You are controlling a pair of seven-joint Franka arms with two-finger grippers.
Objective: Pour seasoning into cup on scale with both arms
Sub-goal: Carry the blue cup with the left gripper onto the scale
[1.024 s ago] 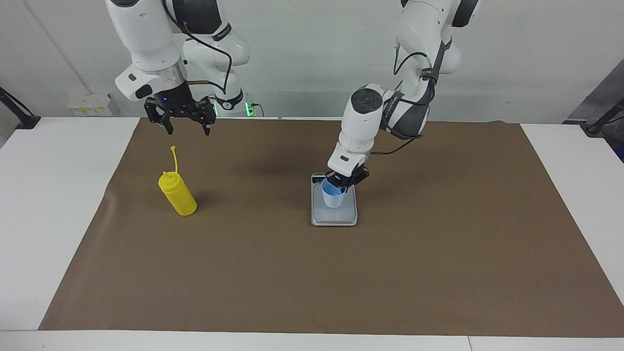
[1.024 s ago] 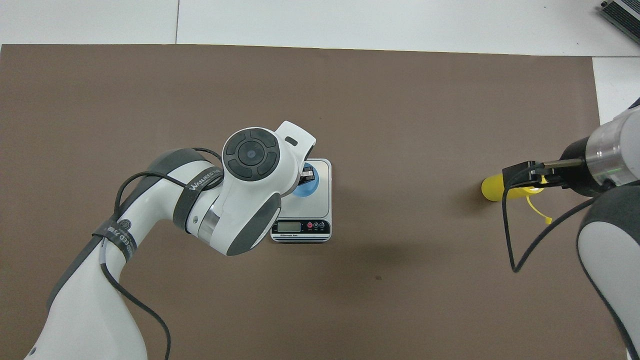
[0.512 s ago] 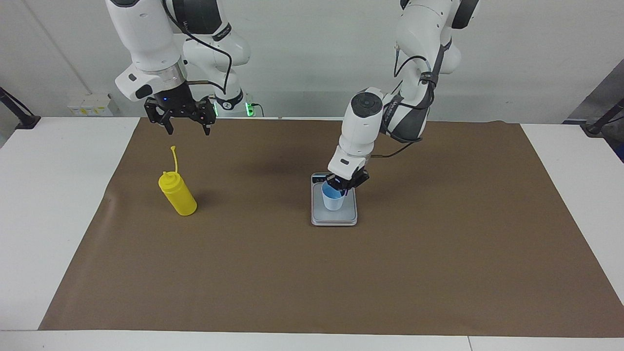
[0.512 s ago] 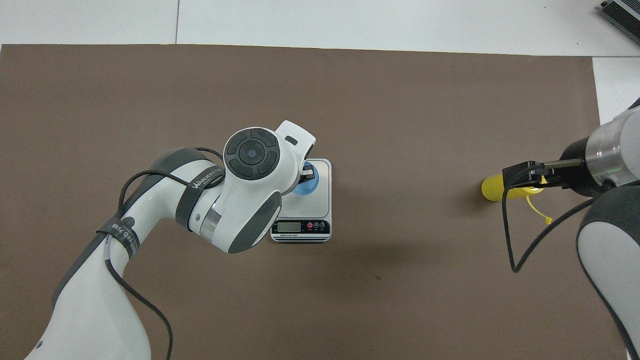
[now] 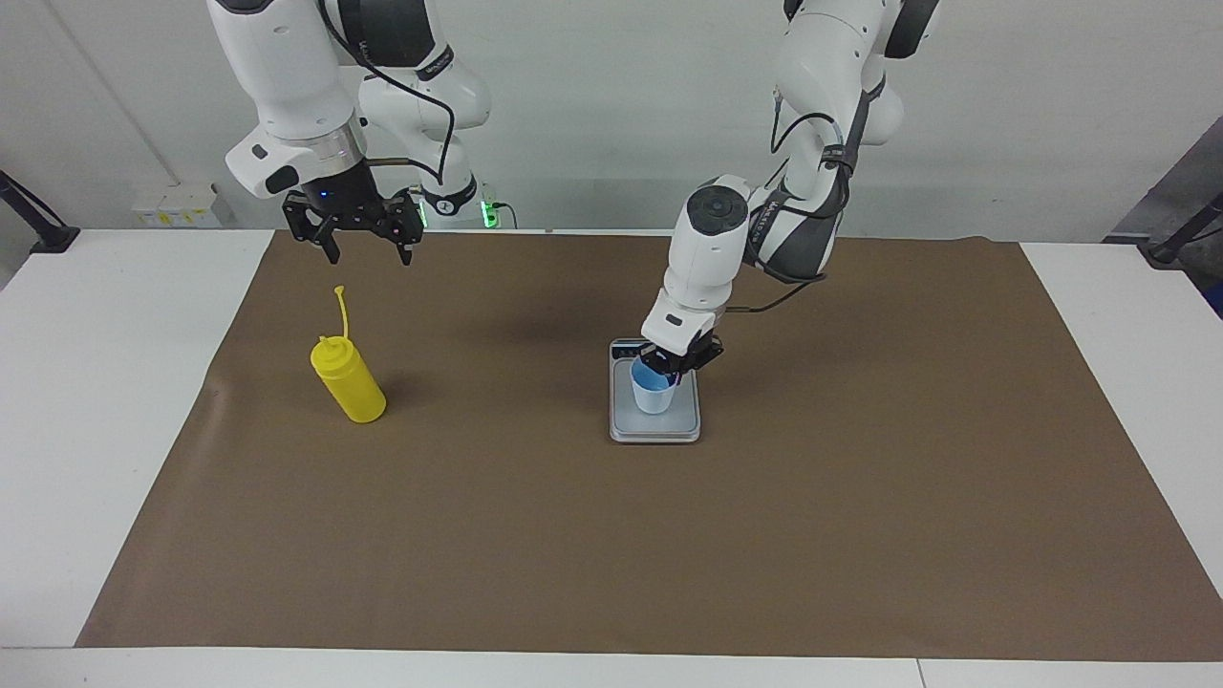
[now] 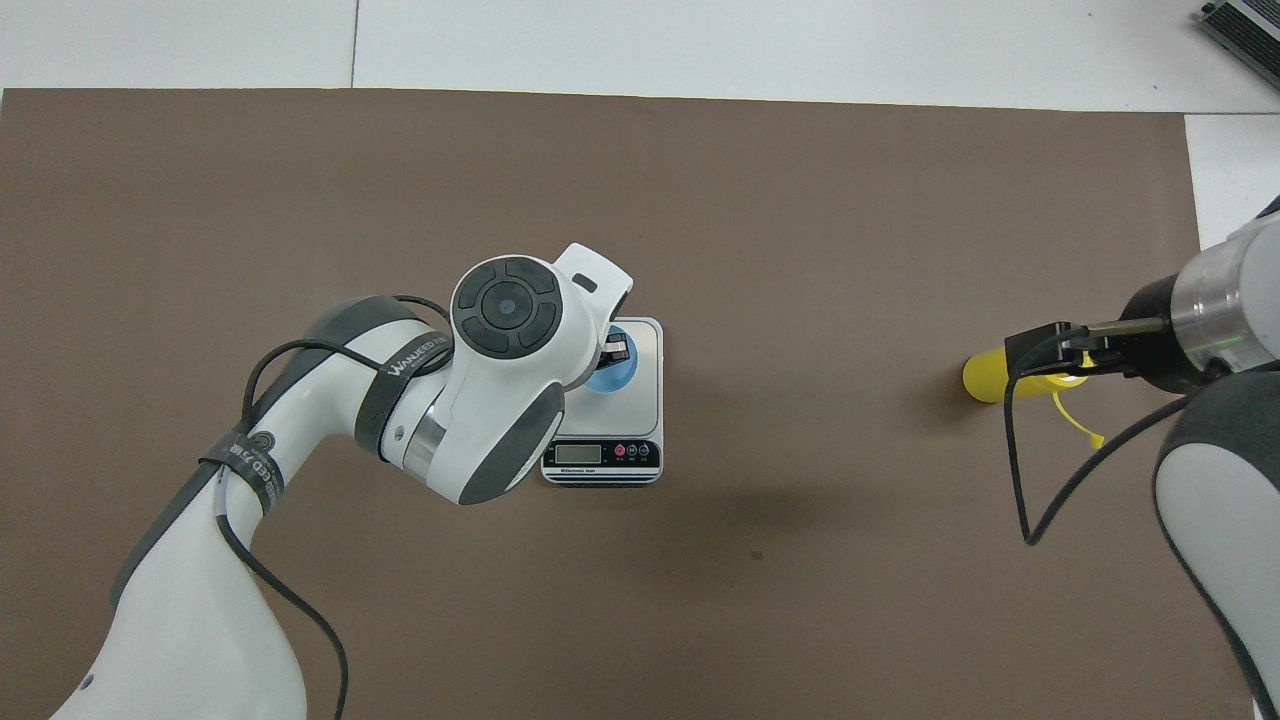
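Note:
The light blue cup (image 5: 653, 395) (image 6: 612, 377) stands on the silver-grey scale (image 5: 659, 429) (image 6: 646, 400) in the middle of the brown mat. My left gripper (image 5: 675, 371) (image 6: 617, 351) comes down onto the cup's rim and is shut on it, on the side toward the left arm's end. The yellow seasoning bottle (image 5: 350, 384) (image 6: 984, 377) stands upright toward the right arm's end, its cap strap sticking up. My right gripper (image 5: 364, 250) (image 6: 1045, 350) hangs open, high over the mat and the bottle's top, touching nothing.
A brown mat (image 5: 669, 545) covers most of the white table. The scale's dark display strip (image 6: 601, 454) faces the robots. The left arm's wrist and elbow (image 6: 500, 370) hide part of the scale from above.
The left arm's elbow and wrist have shifted slightly over the scale while its gripper stays on the cup. The right arm and the bottle have not moved.

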